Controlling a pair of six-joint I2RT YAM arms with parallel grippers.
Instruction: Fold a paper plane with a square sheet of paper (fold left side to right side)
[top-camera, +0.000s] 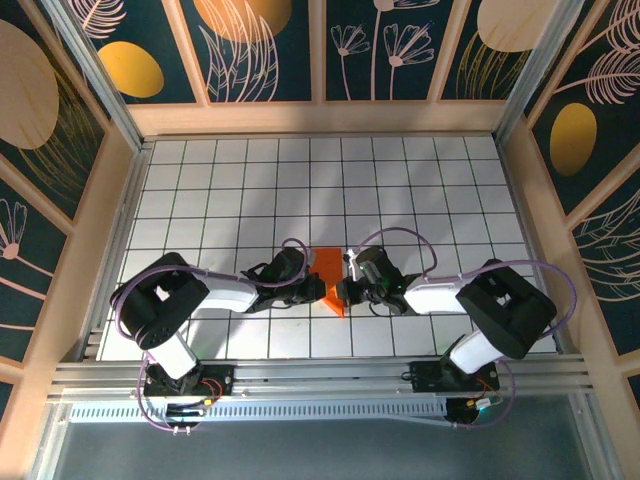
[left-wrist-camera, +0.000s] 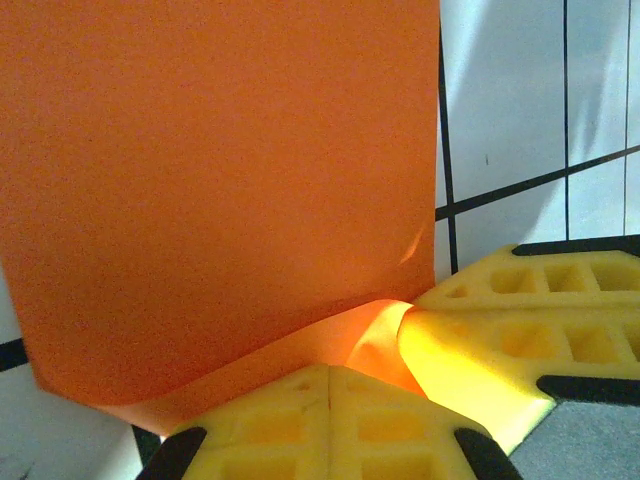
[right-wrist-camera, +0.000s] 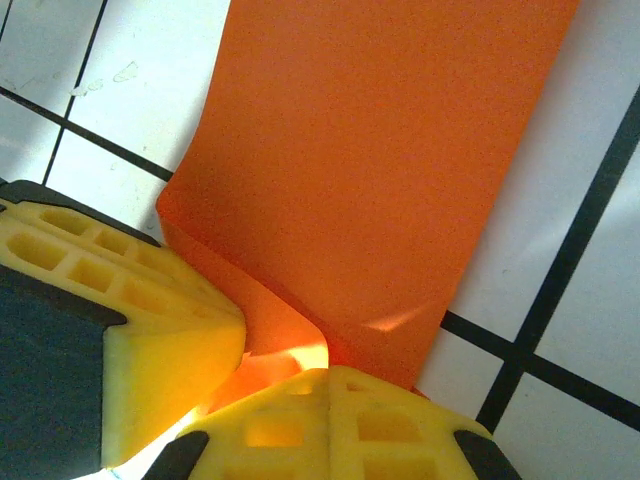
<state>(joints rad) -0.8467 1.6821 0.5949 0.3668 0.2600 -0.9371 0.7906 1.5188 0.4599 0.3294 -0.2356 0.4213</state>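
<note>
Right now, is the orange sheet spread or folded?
Folded over: the orange sheet is a narrow strip, curled edge pinched by left end effector and right end effector.

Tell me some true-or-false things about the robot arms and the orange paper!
1. The left gripper and the right gripper both pinch the paper. True.
2. The fingers are blue. False: they are yellow.
3. The table has white tiles with dark lines. True.
4. The paper lies by the far wall. False: it sits between the two grippers, close to the arms' side of the table.
</note>
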